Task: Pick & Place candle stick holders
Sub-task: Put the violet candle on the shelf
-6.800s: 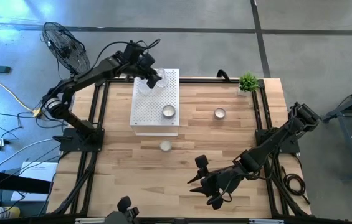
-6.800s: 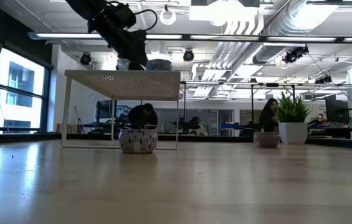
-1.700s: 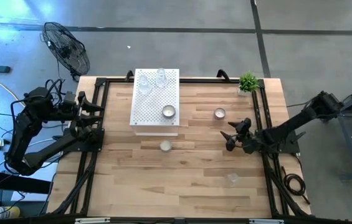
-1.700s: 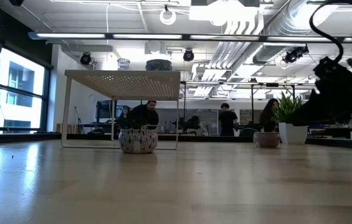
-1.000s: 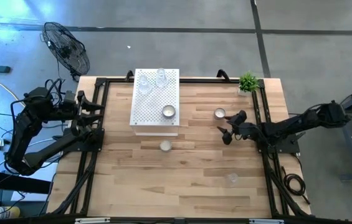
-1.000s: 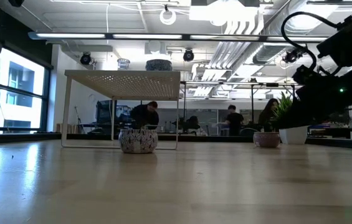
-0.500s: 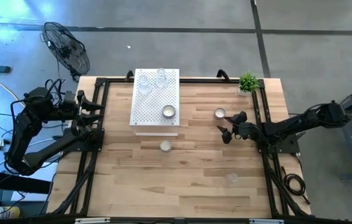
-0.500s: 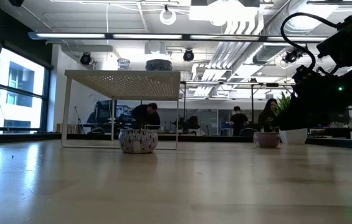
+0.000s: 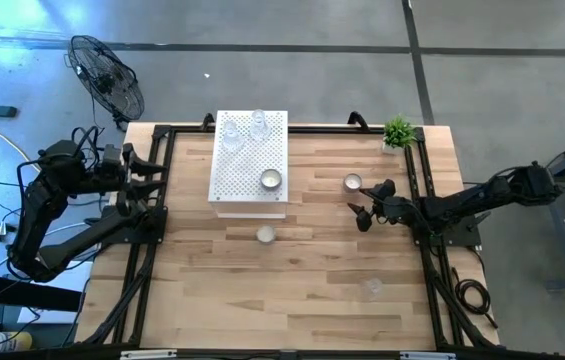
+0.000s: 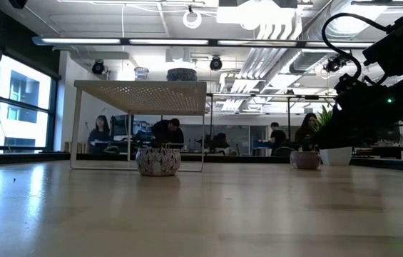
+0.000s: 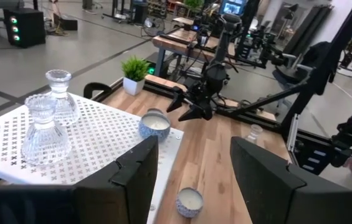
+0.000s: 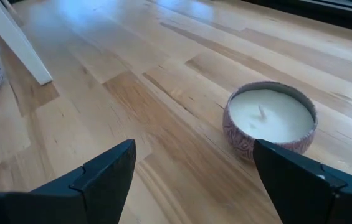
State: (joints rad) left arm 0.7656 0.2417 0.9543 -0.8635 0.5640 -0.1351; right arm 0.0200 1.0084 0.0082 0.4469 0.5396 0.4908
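High view: the approach step of a pick is judged to be in hand. The right gripper (image 9: 363, 206) is stationed just beside a round candle holder (image 9: 352, 182) on the bare wooden table (image 9: 312, 290), near the potted plant (image 9: 398, 131). A second round holder (image 9: 271, 180) and two clear glass holders (image 9: 245, 131) are seen on the white perforated box (image 9: 249, 165); another round holder (image 9: 266, 234) lies just in front of the box, and a clear one (image 9: 372, 287) lies well apart near the front. The left gripper (image 9: 140, 172) is parked off the table's left edge.

Low view: the right arm (image 10: 376, 86) is seen above the far holder (image 10: 305, 159), not touching it.

Left wrist view: the left fingers (image 11: 260, 171) are spread apart with nothing between them.

Right wrist view: the right fingers (image 12: 300, 174) are spread wide and empty; the candle holder (image 12: 270, 121) lies ahead, untouched. For the next move, the gripper is to be advanced until the cup is straddled, then closed on its wall.
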